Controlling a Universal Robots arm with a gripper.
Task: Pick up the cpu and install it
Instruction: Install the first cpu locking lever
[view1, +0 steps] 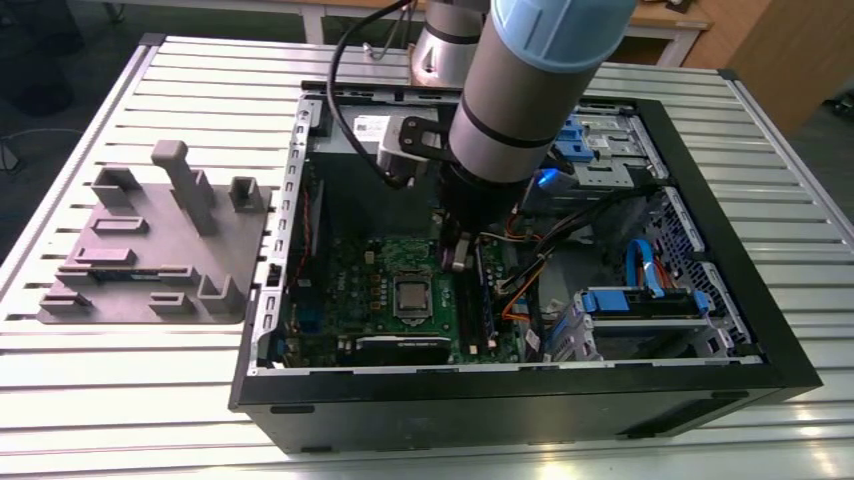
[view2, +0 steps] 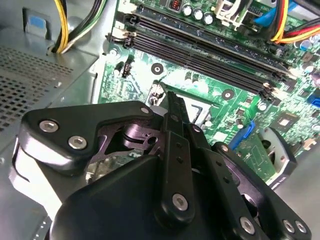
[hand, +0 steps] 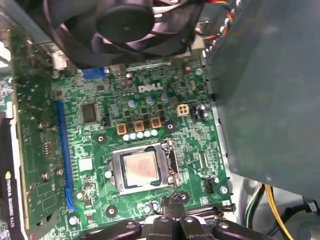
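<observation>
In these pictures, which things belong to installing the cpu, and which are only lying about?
For the job: small silvery square cpu, seated in the metal-framed socket; green motherboard; black robot hand, near that socket.
Lying about: grey plastic tray with posts on the slatted metal table; black round fan; blue drive brackets.

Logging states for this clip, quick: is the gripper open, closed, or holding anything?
Gripper: closed, holding nothing; the cpu lies in the socket.
</observation>
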